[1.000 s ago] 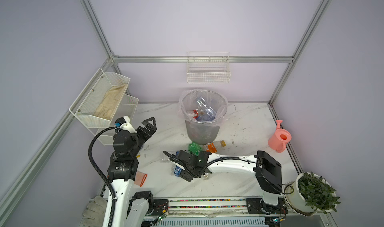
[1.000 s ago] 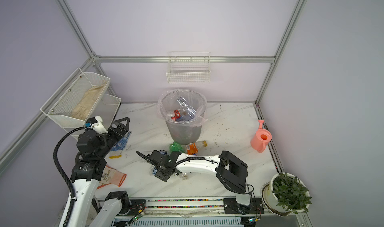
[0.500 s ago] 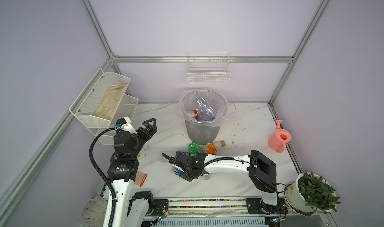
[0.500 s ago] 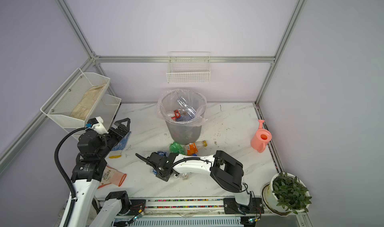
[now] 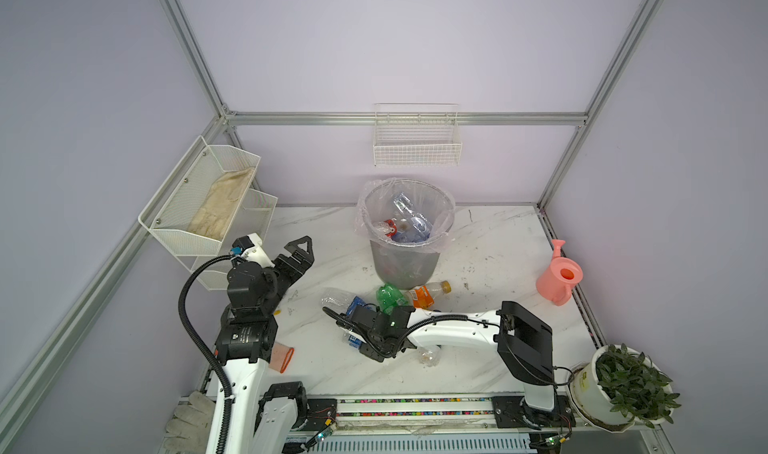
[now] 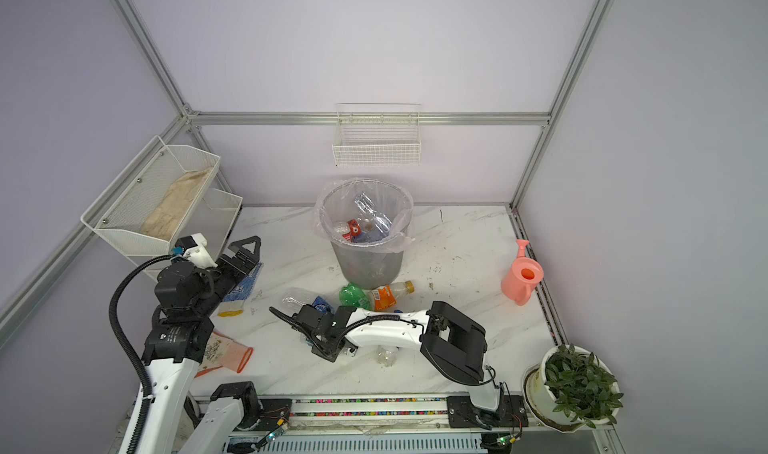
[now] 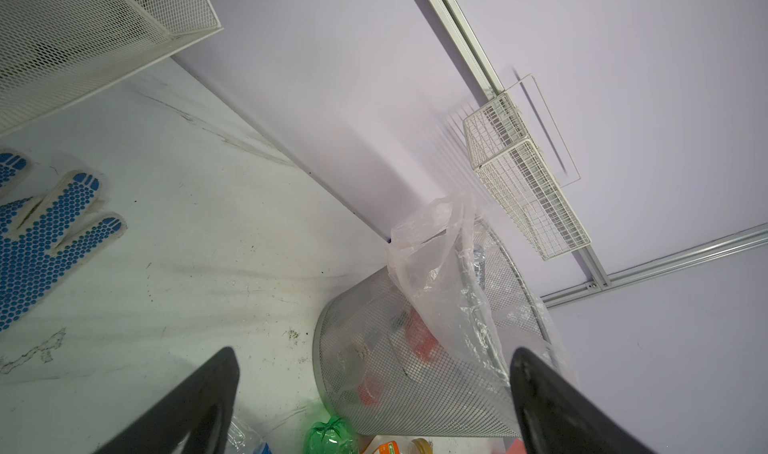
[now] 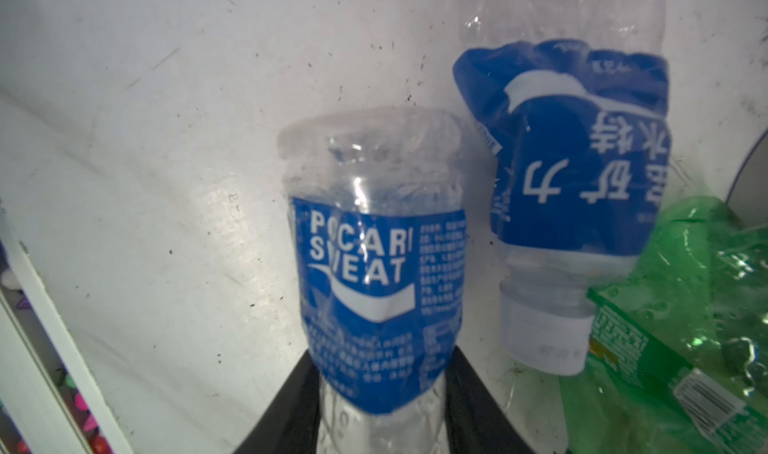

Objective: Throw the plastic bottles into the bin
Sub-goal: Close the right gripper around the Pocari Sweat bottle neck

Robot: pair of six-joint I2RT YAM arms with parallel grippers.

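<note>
In the right wrist view a clear bottle with a blue label (image 8: 374, 264) lies between my right gripper's (image 8: 382, 360) black fingers, which press on both its sides. In both top views that gripper (image 5: 347, 331) (image 6: 301, 333) sits low on the table in front of the bin (image 5: 405, 264) (image 6: 368, 264). Beside it lie a crushed blue-labelled bottle (image 8: 582, 173), a green bottle (image 5: 388, 296) and an orange-labelled bottle (image 5: 428, 294). A clear bottle (image 5: 430, 354) lies by the right arm. Several bottles (image 5: 405, 223) are inside the bin. My left gripper (image 5: 299, 252) (image 7: 374, 356) hangs open and empty, left of the bin.
A pink watering can (image 5: 559, 277) stands at the right edge and a potted plant (image 5: 623, 385) at the front right. White mesh baskets (image 5: 208, 202) hang on the left wall, a wire basket (image 5: 417, 140) on the back wall. A blue-dotted glove (image 6: 243, 287) and an orange glove (image 6: 226, 352) lie near the left arm.
The right arm has sunk slightly and its jaws have narrowed onto the blue-labelled bottle. The left arm has stayed still.
</note>
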